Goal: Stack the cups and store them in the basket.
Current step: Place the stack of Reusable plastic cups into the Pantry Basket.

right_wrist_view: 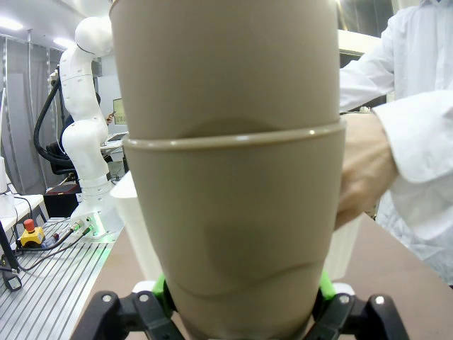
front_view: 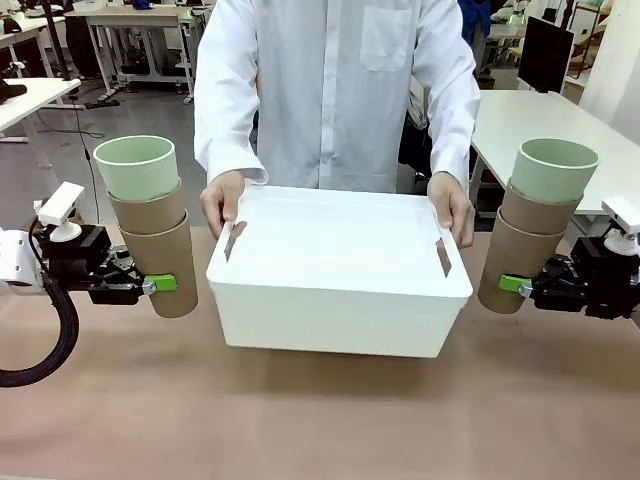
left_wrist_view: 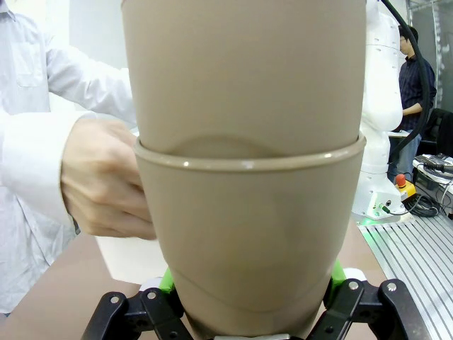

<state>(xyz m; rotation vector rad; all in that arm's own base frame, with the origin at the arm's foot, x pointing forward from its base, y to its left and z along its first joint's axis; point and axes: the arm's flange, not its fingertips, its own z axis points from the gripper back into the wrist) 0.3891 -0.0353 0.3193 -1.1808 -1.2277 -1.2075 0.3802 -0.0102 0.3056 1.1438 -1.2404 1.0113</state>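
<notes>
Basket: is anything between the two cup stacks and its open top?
Nothing covers the basket, and what shows of its inside is bare. But the person grips its rim at both short ends: one hand on the side of the left stack, the other hand on the side of the right stack, so each path passes near a hand.

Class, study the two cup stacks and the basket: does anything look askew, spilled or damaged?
Only a lean: the left stack in the left gripper and the right stack in the right gripper both tilt, tops away from the basket. Each nests evenly; nothing looks spilled or cracked.
</notes>
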